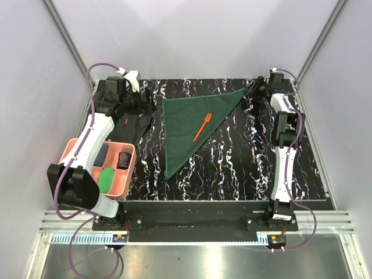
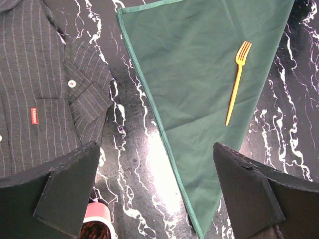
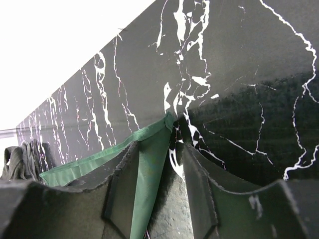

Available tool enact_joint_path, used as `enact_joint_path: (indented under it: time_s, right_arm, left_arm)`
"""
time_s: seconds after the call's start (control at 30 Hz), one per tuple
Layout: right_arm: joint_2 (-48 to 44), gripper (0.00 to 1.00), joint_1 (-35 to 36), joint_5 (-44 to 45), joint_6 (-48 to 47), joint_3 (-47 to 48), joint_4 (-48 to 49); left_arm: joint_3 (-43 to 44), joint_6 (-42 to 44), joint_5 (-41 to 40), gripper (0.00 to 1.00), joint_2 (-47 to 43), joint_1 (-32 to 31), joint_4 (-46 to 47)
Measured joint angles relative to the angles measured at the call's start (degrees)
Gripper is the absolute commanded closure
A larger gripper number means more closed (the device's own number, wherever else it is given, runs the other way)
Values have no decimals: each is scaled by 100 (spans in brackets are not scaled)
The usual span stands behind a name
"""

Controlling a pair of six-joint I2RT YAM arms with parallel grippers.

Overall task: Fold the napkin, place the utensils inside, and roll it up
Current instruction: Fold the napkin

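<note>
The dark green napkin lies folded into a triangle in the middle of the table, one point toward the near edge and one toward the far right. The orange-red fork lies on it near the long folded edge. My right gripper sits low at the napkin's far right corner. Its jaws are apart, with the corner resting between them against the left finger. My left gripper is open and empty above the table, left of the napkin and fork.
A dark pinstriped shirt lies bunched at the far left, also in the left wrist view. A pink tray holding dark items and a green one stands at the near left. White walls enclose the table.
</note>
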Motion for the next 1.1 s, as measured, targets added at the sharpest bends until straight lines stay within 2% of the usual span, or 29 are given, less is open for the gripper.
enact_joint_path:
  time_s: [0.53, 0.87, 0.97, 1.1]
  right_arm:
    - [640, 62, 0, 4, 26, 1283, -835]
    - [925, 73, 0, 0, 120, 1816, -1200]
    - [994, 79, 0, -9, 162, 1923, -1259]
    - [1049, 92, -2, -4, 227, 1998, -1307]
  left_arm:
    - [-81, -72, 295, 1, 0, 203, 48]
    - [-83, -114, 433, 1, 0, 293, 52]
    - [-85, -118, 463, 1, 0, 315, 52]
    - [-116, -131, 501, 1, 0, 345, 85]
